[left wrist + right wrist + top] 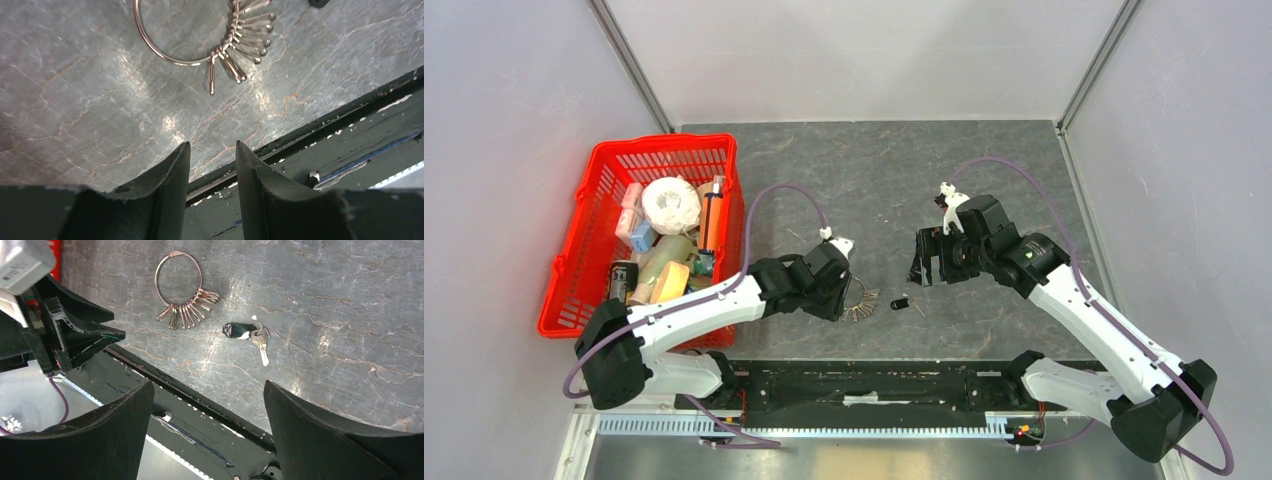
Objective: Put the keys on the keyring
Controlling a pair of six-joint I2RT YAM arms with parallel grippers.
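Observation:
The keyring (156, 279) lies flat on the grey table with several silvery clasps (190, 310) fanned along its lower side. It also shows at the top of the left wrist view (160, 53), with its clasps (245, 37). To its right lie a black key (239, 330) fob and a small silver key (261, 344), joined together and apart from the ring. My left gripper (212, 145) is narrowly open and empty, just near-side of the ring (844, 298). My right gripper (208, 385) is wide open and empty, above the table behind the black key (900, 302) fob.
A red basket (664, 143) full of household items stands at the left. A dark rail (874, 385) runs along the table's near edge, close below both grippers. Grey walls enclose the table at the back and sides.

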